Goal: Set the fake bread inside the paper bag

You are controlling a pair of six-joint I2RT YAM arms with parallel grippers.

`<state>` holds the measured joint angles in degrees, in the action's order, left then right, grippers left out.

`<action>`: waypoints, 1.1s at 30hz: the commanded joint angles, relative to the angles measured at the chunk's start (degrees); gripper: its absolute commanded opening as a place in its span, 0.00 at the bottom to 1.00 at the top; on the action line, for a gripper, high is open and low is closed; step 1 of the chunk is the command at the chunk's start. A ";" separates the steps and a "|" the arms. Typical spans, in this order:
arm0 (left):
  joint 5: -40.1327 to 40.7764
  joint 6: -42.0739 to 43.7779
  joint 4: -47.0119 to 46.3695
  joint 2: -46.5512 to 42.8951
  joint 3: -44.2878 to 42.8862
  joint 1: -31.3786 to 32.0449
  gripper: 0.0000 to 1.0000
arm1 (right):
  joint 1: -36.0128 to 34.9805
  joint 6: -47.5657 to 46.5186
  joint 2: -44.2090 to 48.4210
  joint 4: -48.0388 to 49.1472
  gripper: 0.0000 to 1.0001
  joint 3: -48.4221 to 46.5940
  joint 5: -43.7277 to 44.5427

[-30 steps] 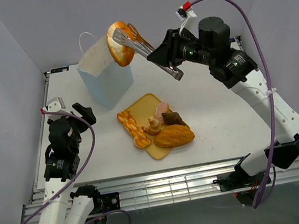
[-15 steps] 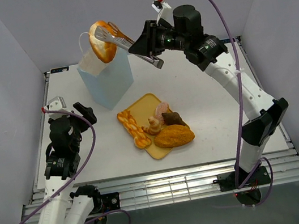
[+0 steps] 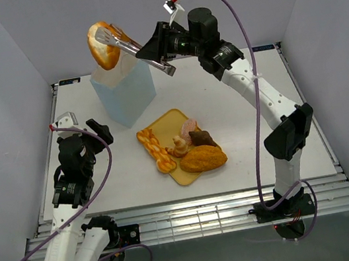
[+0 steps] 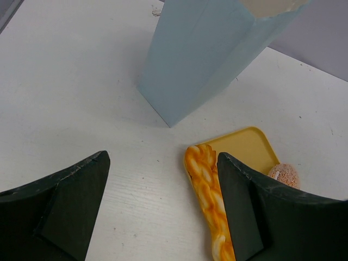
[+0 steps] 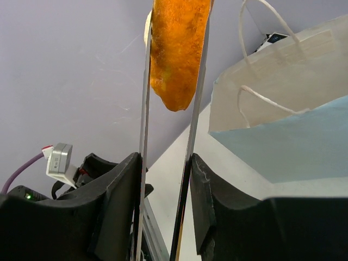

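The right hand [image 3: 153,49] is clamping one pair of metal tongs [image 3: 130,44], which are pinching one white-orange loaf [image 3: 102,49] high over the left edge of the single paper bag [image 3: 129,94]. Five more bread pieces [image 3: 203,159] are lying on the yellow tray [image 3: 171,119] nearer in, with bare counter [image 3: 135,177] lying all around it. The left hand [image 3: 99,131] is hovering at the near left, jaws apart.

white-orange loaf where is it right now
Top view, upper left: the white-orange loaf hangs in the metal tongs gripped by the right claw, just above the top of the paper bag.
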<state>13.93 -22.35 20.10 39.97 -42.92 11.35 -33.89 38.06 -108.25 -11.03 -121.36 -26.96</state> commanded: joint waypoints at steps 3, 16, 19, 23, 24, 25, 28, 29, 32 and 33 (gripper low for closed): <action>-0.84 0.02 -0.67 -0.59 -0.59 -0.28 0.90 | -0.48 2.01 -3.55 8.83 0.26 -3.79 -1.34; -2.07 0.02 -0.76 -0.68 -0.41 -0.19 0.90 | -0.48 0.87 -6.28 9.80 0.29 -1.87 -1.34; -2.16 0.03 -0.85 -0.68 -0.50 -0.19 0.90 | -0.48 0.43 -5.84 10.06 0.32 -0.55 -1.25; -2.25 0.11 -0.85 -0.68 -0.41 -0.19 0.90 | -0.48 -0.27 -5.40 9.88 0.36 0.86 -0.64; -2.33 0.11 -0.85 -0.68 -0.41 -0.28 0.90 | -0.48 -0.27 -5.40 9.88 0.37 1.12 -0.64; -2.33 0.11 -0.85 -0.68 -0.41 -0.28 0.90 | -0.48 -0.36 -5.48 9.88 0.39 1.13 -0.64; -2.42 0.11 -0.85 -0.77 -0.41 -0.28 0.90 | -0.48 -0.18 -5.92 9.97 0.41 1.04 -0.81; -2.25 0.11 -0.85 -0.77 -0.50 -0.19 0.90 | -0.48 -0.10 -6.18 10.06 0.42 0.95 -0.99; -2.24 0.11 -0.85 -0.85 -0.41 -0.28 0.90 | -0.48 -0.10 -6.54 9.80 0.46 0.51 -0.99; -2.16 0.11 -0.76 -0.85 -0.50 -0.28 0.90 | -0.48 -0.18 -6.54 9.45 0.47 0.34 -0.81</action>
<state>12.53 -22.35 20.08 39.90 -42.92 11.35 -34.15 38.59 -115.87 -6.04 -119.39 -27.22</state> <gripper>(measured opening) 0.903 0.474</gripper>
